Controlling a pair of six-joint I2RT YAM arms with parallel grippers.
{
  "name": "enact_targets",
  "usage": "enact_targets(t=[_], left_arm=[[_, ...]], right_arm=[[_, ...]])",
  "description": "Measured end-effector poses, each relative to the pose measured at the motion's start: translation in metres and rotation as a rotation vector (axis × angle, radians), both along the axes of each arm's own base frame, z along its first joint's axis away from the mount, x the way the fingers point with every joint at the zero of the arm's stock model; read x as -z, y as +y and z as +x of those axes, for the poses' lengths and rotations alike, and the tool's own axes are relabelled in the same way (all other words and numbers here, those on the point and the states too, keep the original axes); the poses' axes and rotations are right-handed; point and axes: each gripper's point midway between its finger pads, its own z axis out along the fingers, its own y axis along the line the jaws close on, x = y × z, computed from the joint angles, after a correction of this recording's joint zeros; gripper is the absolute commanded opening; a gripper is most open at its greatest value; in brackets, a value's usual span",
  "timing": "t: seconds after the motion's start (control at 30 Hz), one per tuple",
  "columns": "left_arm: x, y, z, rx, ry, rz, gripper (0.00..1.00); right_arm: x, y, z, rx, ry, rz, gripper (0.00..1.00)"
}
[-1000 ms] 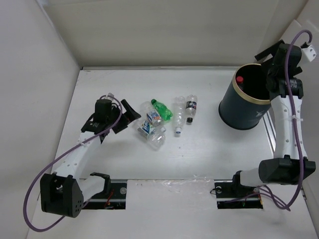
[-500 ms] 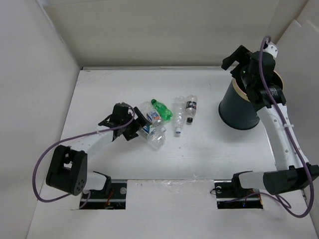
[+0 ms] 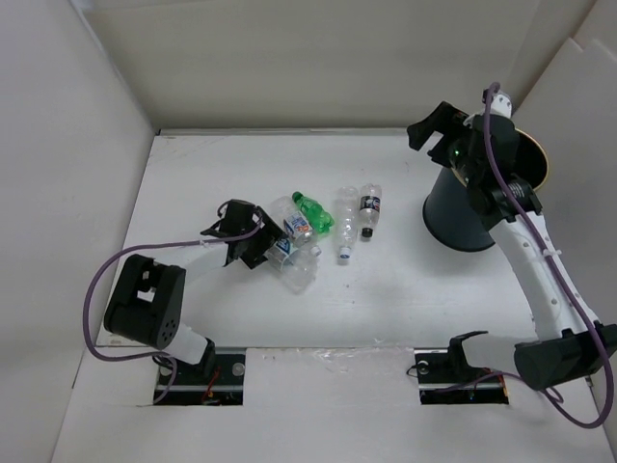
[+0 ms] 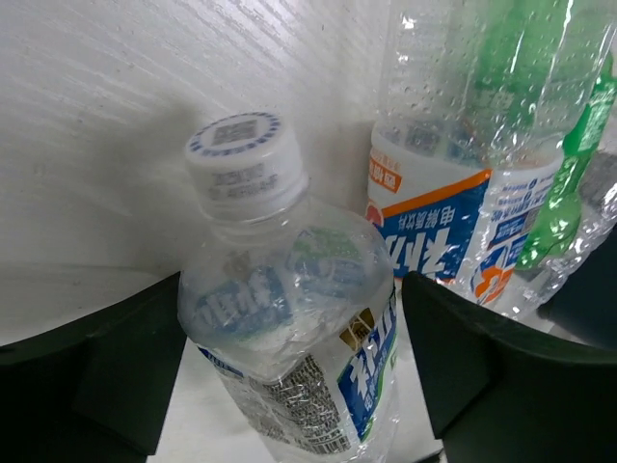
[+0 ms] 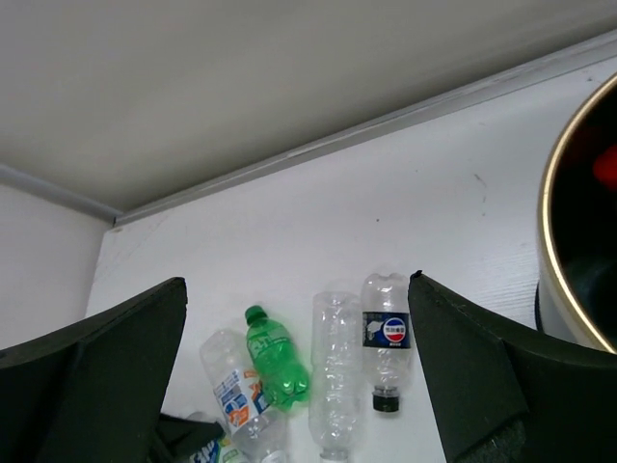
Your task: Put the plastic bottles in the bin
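Several plastic bottles lie in a cluster mid-table. My left gripper is low on the table, open, its jaws straddling a clear white-capped bottle with a blue label; a thin gap shows at the right finger. Beside it lie a blue-and-orange-labelled bottle and a green bottle. A clear, label-less bottle and a black-capped one lie nearby. The bin stands at the right, something red inside. My right gripper hangs open and empty, high by the bin's left rim.
Pale walls close in the table on the left, back and right. The bin's gold rim is at the right edge of the right wrist view. A metal rail runs along the table's right side.
My left gripper slid right up to the bottle cluster and now straddles the white-capped bottle, jaws slightly narrower. The right arm swung left from over the bin to its left rim.
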Motion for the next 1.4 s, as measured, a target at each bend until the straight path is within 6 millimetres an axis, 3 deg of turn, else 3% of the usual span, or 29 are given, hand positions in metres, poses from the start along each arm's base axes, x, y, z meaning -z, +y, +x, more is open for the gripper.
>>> enact_targets(t=[0.07,0.1,0.2,0.23,0.3,0.4,0.5,0.6,0.73,0.83,0.93,1.03,1.2,1.4], left_arm=[[0.002,-0.001,0.003,-0.012,-0.002,-0.005,0.67],[0.003,0.0,0.004,-0.019,0.001,-0.006,0.48],[0.004,0.004,0.004,-0.042,0.004,0.008,0.25],[0.003,0.006,0.004,-0.054,0.0,0.014,0.1],[0.0,0.012,0.001,-0.076,-0.007,0.034,0.0],[-0.001,0.028,-0.011,-0.115,0.009,0.093,0.0],[-0.015,0.043,-0.021,-0.143,-0.013,0.138,0.0],[-0.052,0.053,-0.025,-0.146,-0.126,0.148,0.0],[-0.115,0.056,-0.023,-0.096,-0.303,0.154,0.0],[-0.163,0.049,-0.016,-0.022,-0.42,0.153,0.0],[-0.196,0.038,-0.015,0.07,-0.504,0.137,0.0],[-0.21,0.024,-0.022,0.179,-0.545,0.107,0.0],[-0.212,0.009,-0.033,0.3,-0.559,0.066,0.0],[-0.212,0.007,-0.037,0.34,-0.559,0.068,0.0]], right_arm=[[0.001,0.01,-0.002,-0.037,-0.005,0.001,1.0],[0.001,0.016,-0.003,-0.056,-0.007,0.0,1.0],[0.001,0.031,-0.008,-0.116,-0.009,-0.01,1.0],[0.001,0.037,-0.01,-0.139,-0.011,-0.016,1.0],[0.001,0.051,-0.015,-0.196,-0.016,-0.033,1.0],[0.003,0.075,-0.026,-0.309,-0.022,-0.065,1.0],[0.009,0.104,-0.038,-0.442,-0.023,-0.103,1.0],[0.019,0.137,-0.057,-0.608,-0.03,-0.147,1.0],[0.043,0.192,-0.102,-0.873,-0.036,-0.195,1.0],[0.058,0.227,-0.13,-1.028,-0.047,-0.214,1.0],[0.068,0.253,-0.147,-1.143,-0.065,-0.214,1.0],[0.08,0.276,-0.156,-1.225,-0.066,-0.219,1.0],[0.101,0.313,-0.166,-1.311,-0.038,-0.234,1.0],[0.127,0.338,-0.159,-1.308,0.015,-0.26,1.0]])
